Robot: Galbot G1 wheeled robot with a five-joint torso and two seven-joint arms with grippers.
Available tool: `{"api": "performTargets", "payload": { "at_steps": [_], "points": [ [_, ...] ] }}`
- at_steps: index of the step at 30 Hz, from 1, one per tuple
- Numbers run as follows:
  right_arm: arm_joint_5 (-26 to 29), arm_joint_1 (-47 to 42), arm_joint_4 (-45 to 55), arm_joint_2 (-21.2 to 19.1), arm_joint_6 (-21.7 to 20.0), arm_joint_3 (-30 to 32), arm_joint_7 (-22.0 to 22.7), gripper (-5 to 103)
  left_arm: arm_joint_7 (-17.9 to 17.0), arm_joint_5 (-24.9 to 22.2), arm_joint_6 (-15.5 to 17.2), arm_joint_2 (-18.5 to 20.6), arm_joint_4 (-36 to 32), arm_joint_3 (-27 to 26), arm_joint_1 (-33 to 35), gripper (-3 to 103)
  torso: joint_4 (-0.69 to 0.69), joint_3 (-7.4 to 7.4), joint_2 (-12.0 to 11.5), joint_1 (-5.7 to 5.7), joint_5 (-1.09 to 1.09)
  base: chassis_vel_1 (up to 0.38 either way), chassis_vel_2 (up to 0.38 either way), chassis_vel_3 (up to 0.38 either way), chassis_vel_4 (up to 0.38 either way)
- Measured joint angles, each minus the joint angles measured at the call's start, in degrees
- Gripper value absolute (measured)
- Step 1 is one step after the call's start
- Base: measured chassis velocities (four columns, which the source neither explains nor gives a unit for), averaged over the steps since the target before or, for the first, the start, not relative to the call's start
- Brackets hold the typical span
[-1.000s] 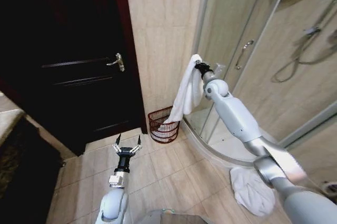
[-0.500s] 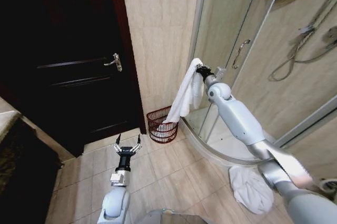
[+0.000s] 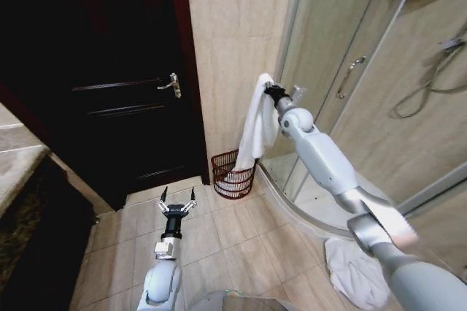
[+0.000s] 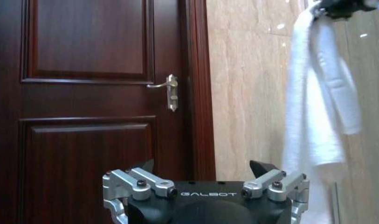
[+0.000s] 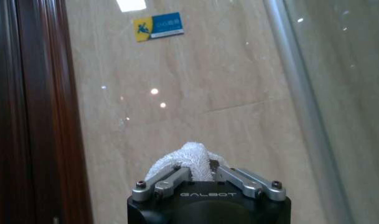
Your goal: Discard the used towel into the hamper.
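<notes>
Towel (image 3: 257,125) hangs from raised right gripper (image 3: 268,90) above hamper (image 3: 233,174).

towel (image 3: 257,125) foot hidden inside hamper (image 3: 233,174), door (image 3: 109,70) top cut off

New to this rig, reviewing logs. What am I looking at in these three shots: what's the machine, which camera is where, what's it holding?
It is a wheeled robot with two arms in a bathroom. The wide shot comes from a camera on its head, looking forward and down; the other two come from cameras on each wrist, looking out past the fingers.

In the head view the right gripper is raised near the tiled wall, shut on a white towel that hangs down over a dark wire hamper standing on the floor by the shower enclosure. The right wrist view shows the fingers pinching the towel's top fold.

The left gripper is low above the floor tiles, open and holding nothing; its wrist camera faces the dark wooden door with the towel off to one side. Another white cloth lies on the floor.
</notes>
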Motion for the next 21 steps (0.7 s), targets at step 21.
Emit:
{"api": "performTargets", "payload": {
  "at_steps": [21],
  "points": [
    [-7.13,-1.07,-11.92,5.65,0.88,1.38,-4.07,3,0.4,0.86,-0.43,-0.7,-0.01,0.72,0.06,100,0.01,-1.04,-2.01,-0.92,0.02,0.0,0.0,0.0,0.0]
  ]
}}
